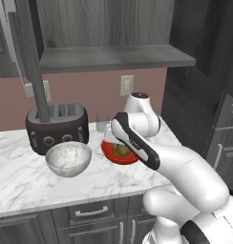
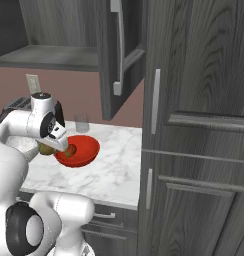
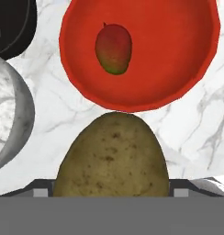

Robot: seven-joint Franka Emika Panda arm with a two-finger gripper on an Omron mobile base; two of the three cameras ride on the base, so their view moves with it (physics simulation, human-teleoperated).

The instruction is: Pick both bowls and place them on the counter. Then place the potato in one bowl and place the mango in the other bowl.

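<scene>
A simulated kitchen scene. On the white marble counter (image 1: 23, 176) stand two bowls, close together but apart: a white-grey marbled bowl (image 1: 68, 159) in front of a dark toaster (image 1: 56, 127), and a glossy red bowl (image 3: 141, 50) to its right, with the mango (image 3: 113, 49) lying inside it. The robot's gripper (image 2: 58, 145) hangs above the counter near the red bowl's rim, and the potato (image 3: 112, 158) sits between its fingers, which appear closed on its sides, though the fingertips themselves are hidden. The potato looks firm, fairly light and dull-skinned, so it should not slip easily; a hold across its narrow middle suits it. A small clear glass (image 1: 102, 123) stands behind the red bowl.
</scene>
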